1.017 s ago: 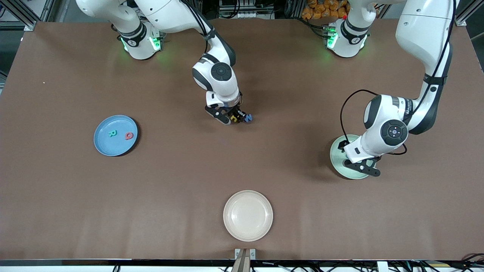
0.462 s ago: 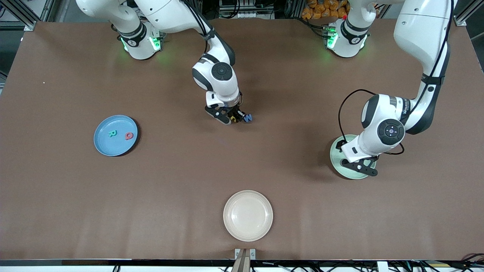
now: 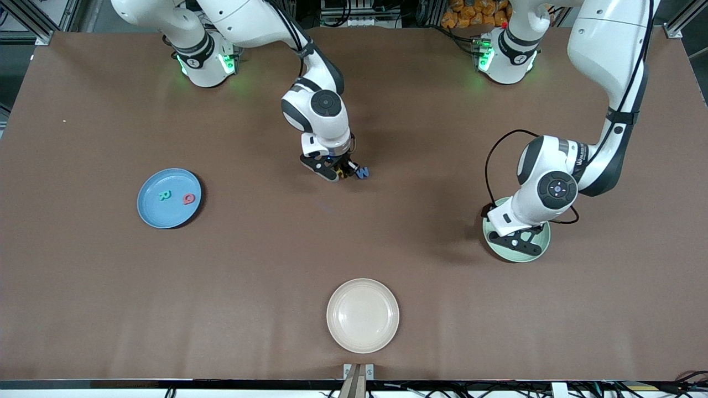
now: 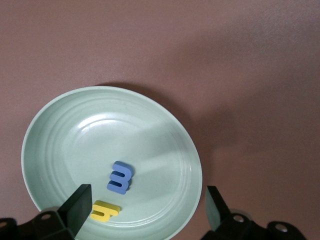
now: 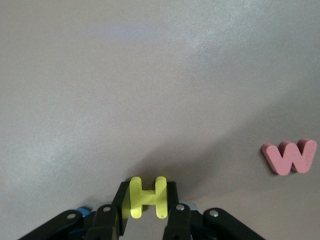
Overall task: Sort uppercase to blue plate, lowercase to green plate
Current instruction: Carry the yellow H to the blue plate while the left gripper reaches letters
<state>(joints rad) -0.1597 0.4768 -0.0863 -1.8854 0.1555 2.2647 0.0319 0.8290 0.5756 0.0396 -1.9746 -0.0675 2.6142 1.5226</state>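
Brown counter carries everything. At its middle the right hand is clamped on the yellow H, the blue W lying apart from it. The blue plate, holding R and Q, lies toward the right arm's end, so that arm is judged nearer. The red w appears only in the right wrist view. The left hand is spread wide over the green plate.
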